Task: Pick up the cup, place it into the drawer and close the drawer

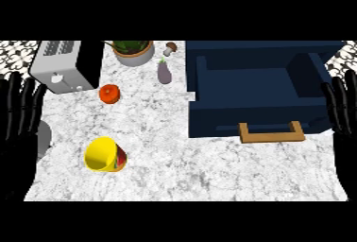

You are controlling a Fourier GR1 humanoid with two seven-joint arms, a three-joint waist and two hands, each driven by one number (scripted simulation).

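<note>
A yellow cup (105, 154) with a red and green pattern stands upright on the marbled counter (188, 160), at the lower left, its mouth facing up. The dark blue drawer (258, 87) stands pulled open at the upper right, with a wooden handle (271, 132) on its front. My left hand (20, 111) rests at the left edge, fingers straight and upward, well left of the cup. At the right edge, beside the drawer, my right hand (340, 106) rests the same way. Neither hand holds anything.
A grey toaster (61, 66) stands at the back left. A potted plant (134, 51), a mushroom (170, 47), a purple eggplant (165, 73) and a red tomato (109, 93) sit along the back of the counter.
</note>
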